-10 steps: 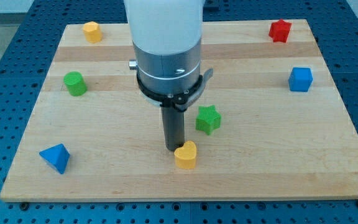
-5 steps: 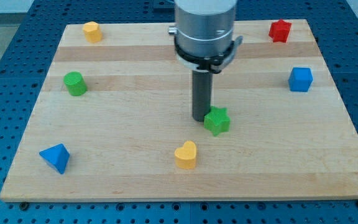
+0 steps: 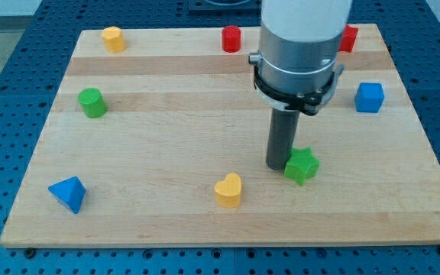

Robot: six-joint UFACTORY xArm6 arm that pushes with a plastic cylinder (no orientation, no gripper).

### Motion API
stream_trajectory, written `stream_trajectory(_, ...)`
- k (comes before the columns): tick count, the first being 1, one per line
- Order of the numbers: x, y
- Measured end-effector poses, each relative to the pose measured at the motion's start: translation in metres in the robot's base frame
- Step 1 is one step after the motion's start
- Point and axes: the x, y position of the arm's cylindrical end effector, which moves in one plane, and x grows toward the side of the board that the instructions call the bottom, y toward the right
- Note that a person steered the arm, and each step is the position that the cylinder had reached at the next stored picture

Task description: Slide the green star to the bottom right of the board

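Note:
The green star [image 3: 302, 165] lies on the wooden board [image 3: 166, 206], right of centre and toward the view's bottom. My tip [image 3: 280, 165] stands right against the star's left side, touching it. The arm's grey body rises above the rod and hides part of the board's top right.
A yellow heart [image 3: 228, 190] lies left of my tip, lower. A blue pyramid [image 3: 69, 193] is at bottom left, a green cylinder [image 3: 92, 101] at left, a yellow block [image 3: 113, 38] at top left, a red cylinder [image 3: 231, 38] at top, a red block [image 3: 349, 37] partly hidden, a blue cube [image 3: 369, 97] at right.
My tip went from beside the yellow heart up behind the green star, then pushed it toward the view's right and bottom. The red cylinder came into sight as the arm moved right.

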Motion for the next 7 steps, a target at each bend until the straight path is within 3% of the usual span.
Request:
stream_trajectory(2, 0.024, 0.028)
stream_trajectory(7, 0.020, 0.097)
